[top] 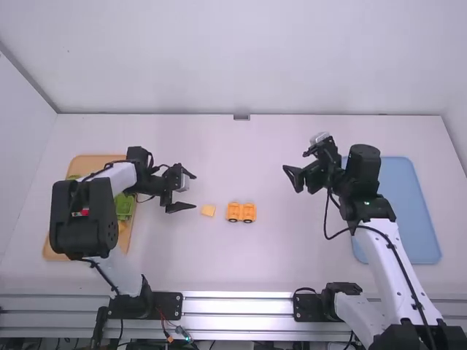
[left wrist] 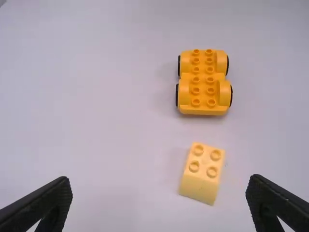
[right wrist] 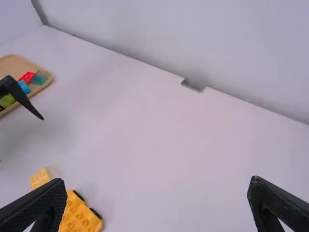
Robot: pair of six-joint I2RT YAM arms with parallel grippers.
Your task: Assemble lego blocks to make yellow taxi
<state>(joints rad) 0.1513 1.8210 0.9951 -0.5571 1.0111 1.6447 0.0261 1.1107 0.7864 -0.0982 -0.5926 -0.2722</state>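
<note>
I am holding my left gripper (top: 194, 191) to the left of the car (top: 241, 212) and a little farther out, its fingers spreading wide, pointing toward the car's side, and gripping nothing. My right gripper (top: 295, 161) is hanging to the right of the car and farther out, with its fingers also standing wide apart and empty, pointing leftward.

The car is sitting on the table (top: 241, 266), studs facing up, its black wheels (left wrist: 177, 95) showing along its sides. Its orange-yellow body is lying lengthwise from left to right in the high view, with the studs running in two rows. Just to the left of the car, the block (top: 209, 210) is resting on the table, apart from it. The block is paler yellow, is showing four studs on top, and is sitting at a slight angle to the car.

Well to the left of the car, the wooden tray (top: 95, 161) is lying partly under my left arm (top: 117, 179), and it is holding green bricks (top: 124, 206), a red brick (right wrist: 26, 77) and a blue brick (right wrist: 24, 87). Well to the right of the car, the blue tray (top: 408, 204) is lying beside my right arm (top: 390, 259).
</note>
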